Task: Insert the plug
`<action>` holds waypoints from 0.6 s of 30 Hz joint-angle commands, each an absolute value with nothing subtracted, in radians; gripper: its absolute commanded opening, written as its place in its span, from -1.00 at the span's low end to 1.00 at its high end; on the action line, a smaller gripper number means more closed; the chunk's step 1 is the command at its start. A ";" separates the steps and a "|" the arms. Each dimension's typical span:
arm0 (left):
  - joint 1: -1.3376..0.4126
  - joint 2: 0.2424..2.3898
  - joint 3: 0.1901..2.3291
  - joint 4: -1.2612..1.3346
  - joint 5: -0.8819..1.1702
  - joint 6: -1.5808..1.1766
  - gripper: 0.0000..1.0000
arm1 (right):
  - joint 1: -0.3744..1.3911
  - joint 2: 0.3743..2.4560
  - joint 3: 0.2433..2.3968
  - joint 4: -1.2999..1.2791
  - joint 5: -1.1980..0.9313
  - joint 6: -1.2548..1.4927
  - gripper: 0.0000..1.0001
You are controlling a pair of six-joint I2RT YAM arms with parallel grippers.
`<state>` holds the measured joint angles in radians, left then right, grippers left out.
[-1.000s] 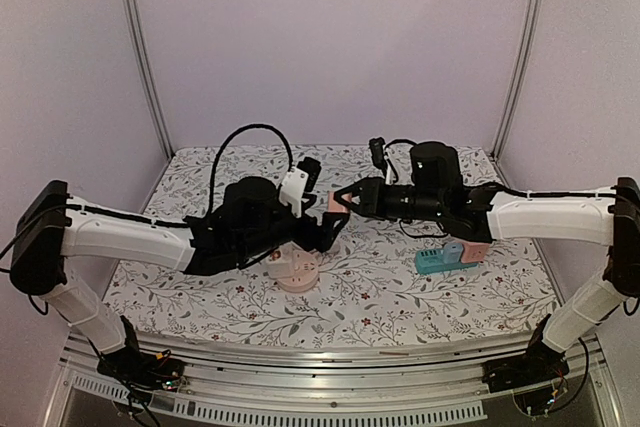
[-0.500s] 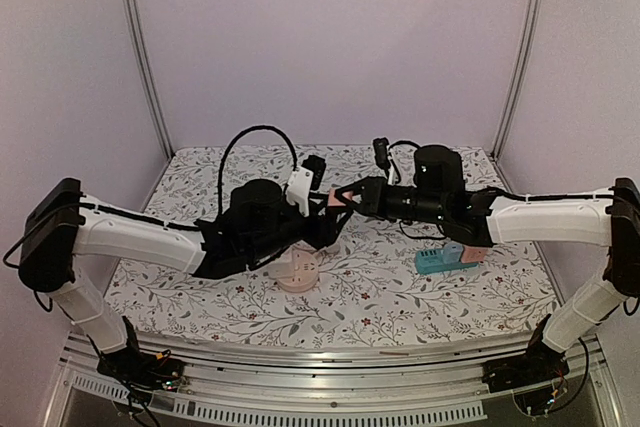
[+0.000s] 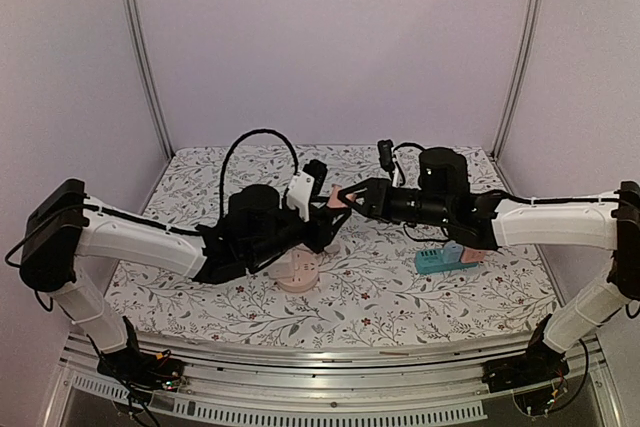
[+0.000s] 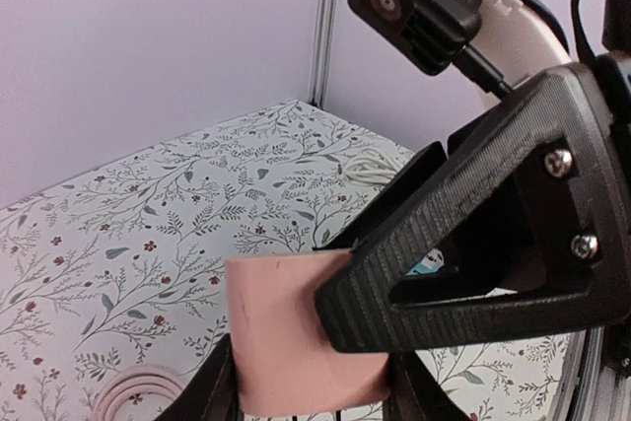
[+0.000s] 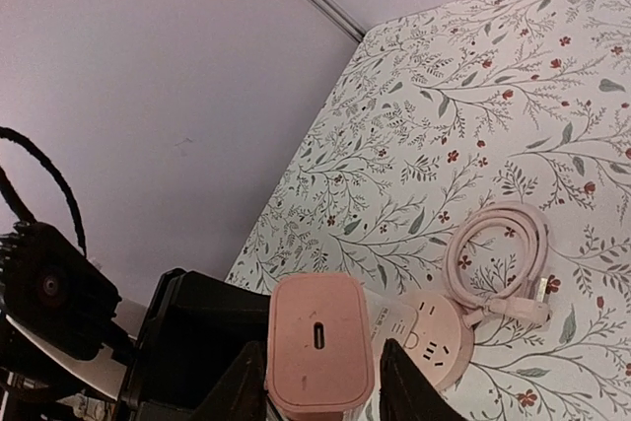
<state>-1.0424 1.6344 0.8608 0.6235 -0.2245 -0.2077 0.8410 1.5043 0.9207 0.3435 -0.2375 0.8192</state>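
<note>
1. We're at a mid-air meeting above the floral table [image 3: 400,297]. The pink plug [image 3: 338,201] hangs between the two arms, well clear of the cloth.
2. The left gripper [image 4: 308,396] is clenched on the plug; in its wrist view its dark fingers [image 4: 212,391] press both flanks of the pink body.
3. The right gripper [image 5: 320,386] brackets the same plug from the other side. We cannot tell whether its jaws pinch it or stand just off it.
4. The target is the round pink socket [image 3: 297,271], which sits on the table below and slightly toward the left arm. Its coiled cable [image 5: 498,248] lies beside it.
5. First risk: the handover. If one side lets go before the other has a firm hold, the plug drops onto the cloth.
6. Second risk: if both squeeze while either arm pulls away, the plug may twist in the grip and reach the socket crooked.
7. Third risk: we see only a bit of the two pins under the plug's lower edge, so we cannot confirm how they line up with the slots, and a wrong guess would jam the plug on the socket face.
8. Fourth risk: the socket looks light and nothing appears to hold it down, so a hard push could make it slide or tip.
9. Writing: nothing readable. The plug shows one small oval port [image 5: 318,334] on its face but no brand or label, and the socket shows only slots.
</note>
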 commanded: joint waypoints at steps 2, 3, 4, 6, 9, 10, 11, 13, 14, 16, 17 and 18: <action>-1.040 1.573 0.784 0.690 -0.153 -0.071 -1.00 | 0.852 1.429 0.975 0.075 -0.239 0.714 0.33; -1.040 1.565 0.767 0.696 -0.140 -0.047 -1.00 | 0.853 1.418 0.981 0.033 -0.236 0.691 0.44; -1.041 1.556 0.753 0.699 -0.129 -0.026 -1.00 | 0.852 1.397 0.985 0.006 -0.251 0.676 0.54; -1.041 1.543 0.722 0.707 -0.100 0.019 -1.00 | 0.849 1.373 0.994 -0.064 -0.324 0.640 0.62; -1.042 1.524 0.675 0.718 -0.015 0.095 -1.00 | 0.849 1.359 1.016 -0.176 -0.433 0.591 0.64; -1.042 1.517 0.662 0.719 0.031 0.113 -1.00 | 0.850 1.360 1.017 -0.193 -0.457 0.584 0.63; -1.043 1.511 0.652 0.722 0.044 0.125 -1.00 | 0.850 1.360 1.017 -0.202 -0.471 0.583 0.63; -1.045 1.506 0.652 0.707 0.018 0.131 -1.00 | 0.850 1.359 1.017 -0.232 -0.466 0.585 0.63; -1.045 1.505 0.665 0.682 0.010 0.132 -1.00 | 0.850 1.358 1.019 -0.243 -0.460 0.586 0.62; -1.045 1.506 0.681 0.652 0.030 0.146 -1.00 | 0.850 1.357 1.025 -0.263 -0.452 0.588 0.61; -1.045 1.509 0.680 0.649 0.064 0.166 -1.00 | 0.851 1.356 1.032 -0.276 -0.449 0.589 0.61; -1.051 1.511 0.668 0.674 0.066 0.184 -1.00 | 0.851 1.357 1.035 -0.291 -0.445 0.589 0.61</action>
<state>-1.0424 1.5299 0.6632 0.6693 -0.0006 0.1051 0.8497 1.3666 1.0046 -0.1875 -0.4294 0.6102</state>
